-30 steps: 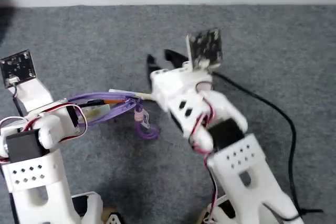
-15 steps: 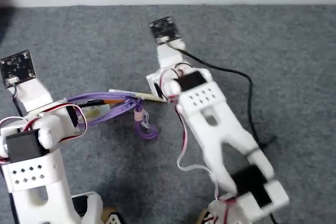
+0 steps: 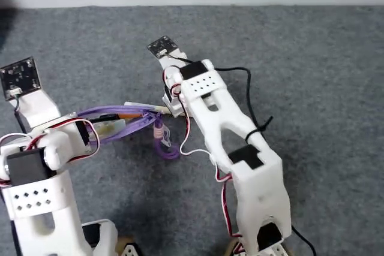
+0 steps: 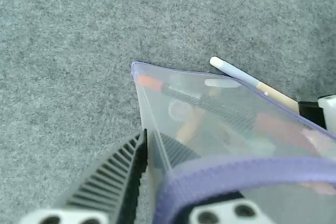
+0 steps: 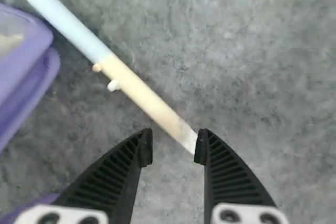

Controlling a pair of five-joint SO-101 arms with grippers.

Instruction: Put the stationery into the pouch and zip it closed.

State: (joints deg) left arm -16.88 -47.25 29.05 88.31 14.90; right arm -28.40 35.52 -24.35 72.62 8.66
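A translucent plastic pouch with purple edging (image 3: pixel 114 121) is being held clear of the grey carpeted table (image 3: pixel 312 64), at about 9 o'clock from the middle of the high view. One edge of it is being gripped by the left gripper (image 4: pixel 152 161), whose jaws are closed on the film, a ribbed black finger (image 4: pixel 113 182) being pressed against one side. Several pieces of stationery are being carried inside the pouch, among them an orange-tipped stick (image 4: pixel 152 83), though the rest cannot be told apart through the plastic. A purple loop strap (image 3: pixel 165 146) is being left to hang at 6 o'clock from the pouch's far end.

A slim pen with a cream barrel and a pale blue cap (image 3: pixel 141 107) is lying on the table just beside the pouch, running roughly from 9 to 3 o'clock in the high view. The right gripper (image 5: pixel 171 142) is being held open at its cream end; the pen's tip is being straddled by the two black fingertips (image 5: pixel 143 148), very close to one of them and with a clear gap to the other; nothing is being gripped.
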